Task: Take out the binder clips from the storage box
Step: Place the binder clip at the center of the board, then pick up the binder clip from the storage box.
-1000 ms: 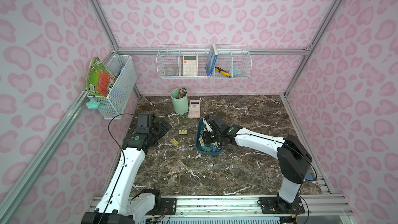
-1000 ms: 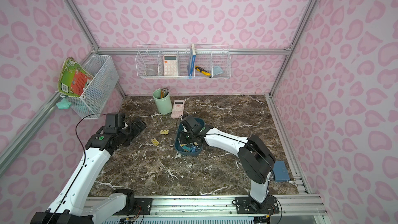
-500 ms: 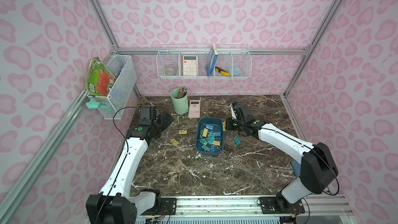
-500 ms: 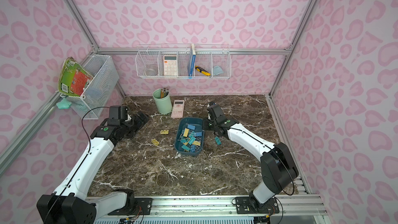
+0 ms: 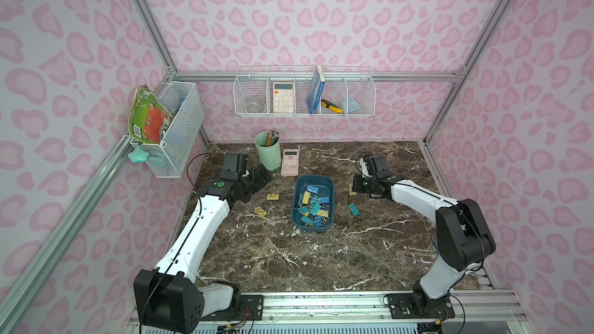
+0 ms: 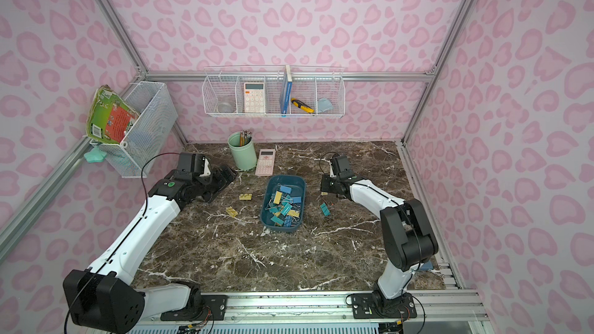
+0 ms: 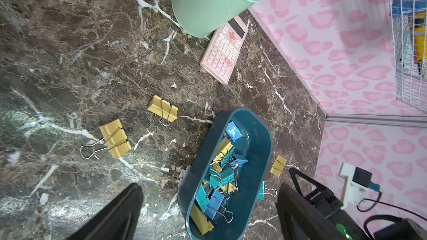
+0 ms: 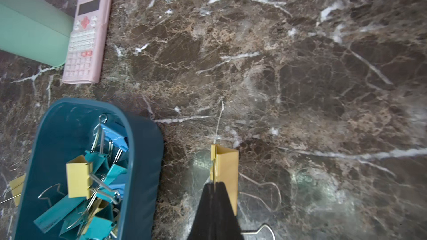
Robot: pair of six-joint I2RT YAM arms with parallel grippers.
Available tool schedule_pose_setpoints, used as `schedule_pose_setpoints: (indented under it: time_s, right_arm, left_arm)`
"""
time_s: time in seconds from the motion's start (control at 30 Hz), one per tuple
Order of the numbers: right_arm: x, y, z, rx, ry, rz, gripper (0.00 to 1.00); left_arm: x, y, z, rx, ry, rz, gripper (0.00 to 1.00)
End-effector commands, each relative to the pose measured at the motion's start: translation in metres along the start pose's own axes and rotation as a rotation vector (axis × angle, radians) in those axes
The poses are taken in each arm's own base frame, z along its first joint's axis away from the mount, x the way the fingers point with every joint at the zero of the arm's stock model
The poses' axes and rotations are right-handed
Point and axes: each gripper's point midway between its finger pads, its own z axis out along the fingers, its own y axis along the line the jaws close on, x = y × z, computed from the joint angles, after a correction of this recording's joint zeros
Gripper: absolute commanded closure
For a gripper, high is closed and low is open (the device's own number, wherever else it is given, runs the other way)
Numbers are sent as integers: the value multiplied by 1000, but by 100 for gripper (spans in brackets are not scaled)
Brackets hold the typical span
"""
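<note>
We are clenching our right pincer on a yellow clip, low over the bench just beside the box. Our left pincer is hanging released on the box's other side, and most clips are lying heaped inside the box.

A robot test cell dressed as a desk corner is showing here: pink-spotted wall panels on aluminium framing are enclosing a brown marble-patterned tabletop. A left arm and a right arm, both white and black, are standing bolted to a metal rail along its front edge. Office stationery is dressing the set. White wire baskets are hanging on the walls, while a mint pencil cup, a pink calculator and a storage box of binder clips are sitting on the top.
</note>
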Motion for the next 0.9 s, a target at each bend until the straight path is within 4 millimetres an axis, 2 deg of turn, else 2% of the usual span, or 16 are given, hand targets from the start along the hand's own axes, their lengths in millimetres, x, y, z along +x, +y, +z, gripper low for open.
schedule_pose_setpoints:
  time_s: [0.0,0.17,0.27,0.4,0.63,0.7,0.73,0.77,0.87]
  right_arm:
    - [0,-3,7,-21,-5,0,100]
    - [7,-12,16,-6,19,12,100]
    - [9,-12,14,-8,19,14,93]
    - [2,-8,1,-19,-11,13,62]
    - [-13,5,-40,-67,-95,6,38]
    - [-15,8,-51,-84,-112,11,30]
    - [-15,8,-56,-84,-119,18,20]
    - [-15,8,-62,-83,-127,22,15]
    - [-14,8,-75,-82,-138,32,4]
  left_arm:
    - [6,-9,1,16,30,50,9]
    - [17,-23,6,39,78,115,16]
    - [29,-31,12,52,122,159,20]
    - [47,-44,23,75,191,226,31]
    - [82,-59,52,55,336,382,57]
    - [91,-60,63,37,379,422,58]
    - [96,-58,69,23,401,443,60]
    - [99,-57,73,11,414,459,62]
    - [107,-51,89,-28,450,496,66]
